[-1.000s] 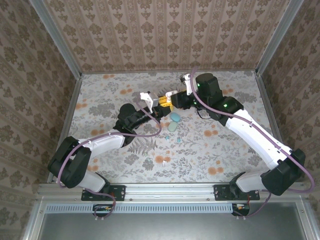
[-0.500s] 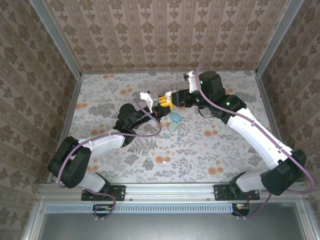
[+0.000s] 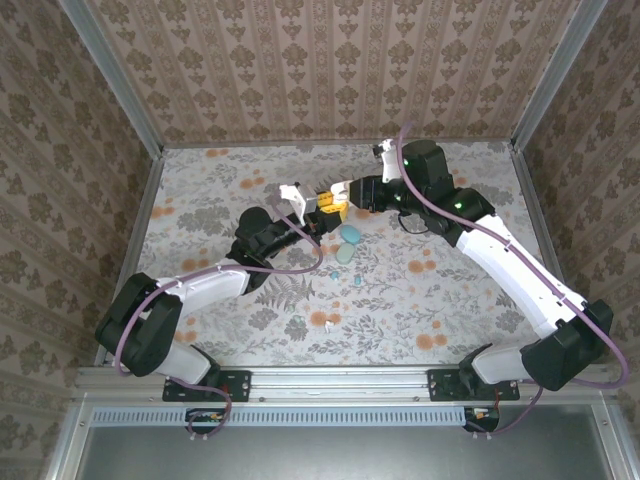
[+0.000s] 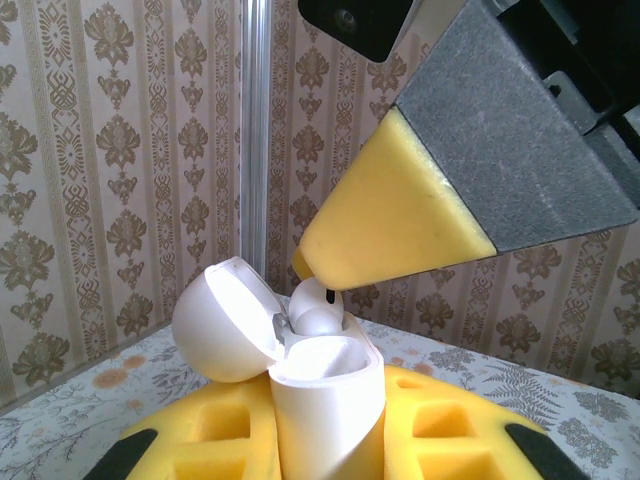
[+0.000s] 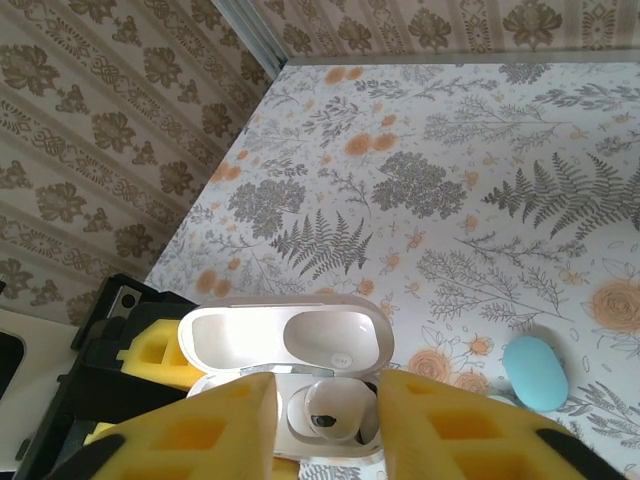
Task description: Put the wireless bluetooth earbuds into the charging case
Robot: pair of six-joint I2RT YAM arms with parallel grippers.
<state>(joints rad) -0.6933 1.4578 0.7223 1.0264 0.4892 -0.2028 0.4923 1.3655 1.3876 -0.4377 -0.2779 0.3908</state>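
Left gripper clamped on glossy white open-lidded charging case. Small white plastic earbud sits in its well. Right gripper straddles it, jaws narrowly apart; cannot tell if it grips. Risk: yellow foam pads drag the bud out on lifting, or nudge the lid shut.

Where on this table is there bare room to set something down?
Free: the table at far left, and its near-right part between right arm and front rail. Crowded: centre, where left hand and right hand meet at the white case, teal cases beside.
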